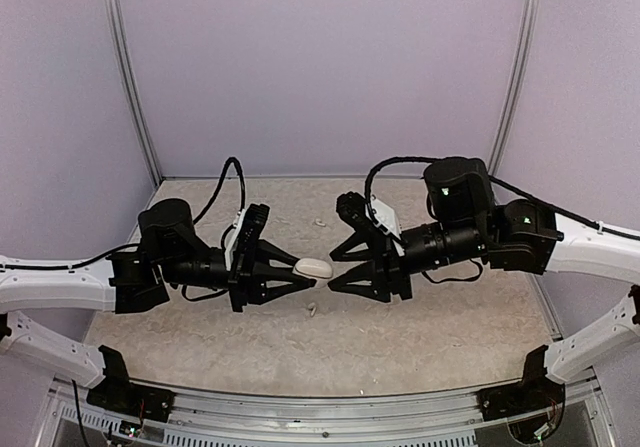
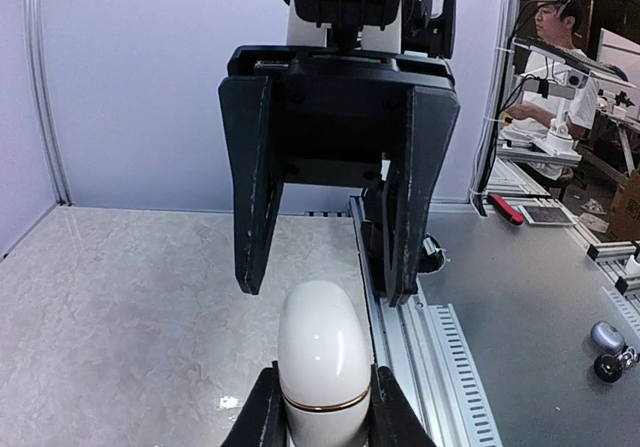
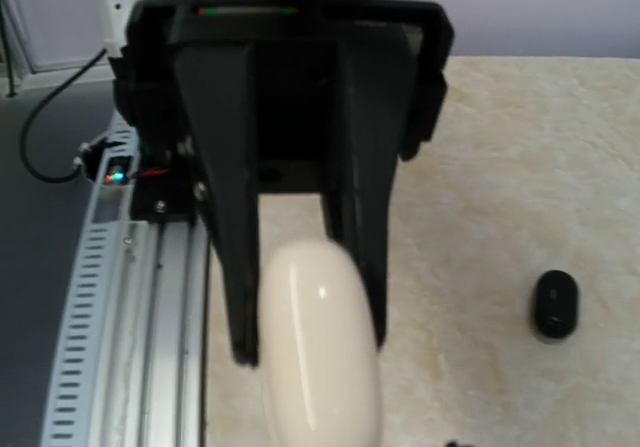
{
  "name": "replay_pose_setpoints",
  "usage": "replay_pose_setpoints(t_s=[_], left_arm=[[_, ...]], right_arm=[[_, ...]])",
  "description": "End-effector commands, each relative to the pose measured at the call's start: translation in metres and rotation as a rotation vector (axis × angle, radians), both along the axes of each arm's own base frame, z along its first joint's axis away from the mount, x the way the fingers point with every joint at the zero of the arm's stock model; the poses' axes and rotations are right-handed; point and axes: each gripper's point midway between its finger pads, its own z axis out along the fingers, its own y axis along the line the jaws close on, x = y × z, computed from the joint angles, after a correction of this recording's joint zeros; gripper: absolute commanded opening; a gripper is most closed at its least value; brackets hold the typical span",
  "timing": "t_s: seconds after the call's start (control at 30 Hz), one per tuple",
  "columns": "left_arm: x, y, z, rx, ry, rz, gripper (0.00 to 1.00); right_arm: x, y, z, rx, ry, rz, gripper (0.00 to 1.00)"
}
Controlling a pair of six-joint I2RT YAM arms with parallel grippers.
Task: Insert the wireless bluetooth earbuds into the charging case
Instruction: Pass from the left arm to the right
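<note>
My left gripper (image 1: 305, 270) is shut on a white egg-shaped charging case (image 1: 316, 266) and holds it in the air, pointing right. The case (image 2: 322, 352) looks closed, with a gold seam near my left fingertips (image 2: 262, 417). My right gripper (image 1: 333, 271) faces it, open, its two fingers (image 2: 252, 197) standing apart on either side of the case's free end. In the right wrist view the case (image 3: 318, 347) runs toward the camera between the left gripper's fingers (image 3: 222, 217). One black charging case lies on the table. Two small white earbuds (image 1: 320, 223) (image 1: 311, 310) lie on the mat.
The beige mat (image 1: 420, 327) sits inside purple walls (image 1: 320, 67). A metal rail (image 2: 420, 357) runs along the table's near edge. Cables (image 1: 228, 182) hang behind both wrists. A person (image 2: 560, 57) sits at a bench beyond the cell.
</note>
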Motion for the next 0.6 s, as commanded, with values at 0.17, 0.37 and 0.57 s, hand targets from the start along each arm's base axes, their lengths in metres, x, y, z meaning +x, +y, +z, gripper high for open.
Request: replay_pose_setpoints(t_s=[0.17, 0.37, 0.57], left_arm=[[-0.006, -0.005, 0.009, -0.012, -0.067, 0.000, 0.00], [-0.005, -0.007, 0.009, -0.006, -0.075, 0.005, 0.00], [-0.004, -0.007, 0.007, -0.002, -0.075, 0.015, 0.00]], right_arm=[[-0.006, 0.014, 0.007, 0.012, 0.039, 0.067, 0.46], [-0.004, 0.016, 0.004, 0.002, 0.036, 0.065, 0.42], [-0.005, 0.017, 0.002, -0.004, 0.038, 0.074, 0.24]])
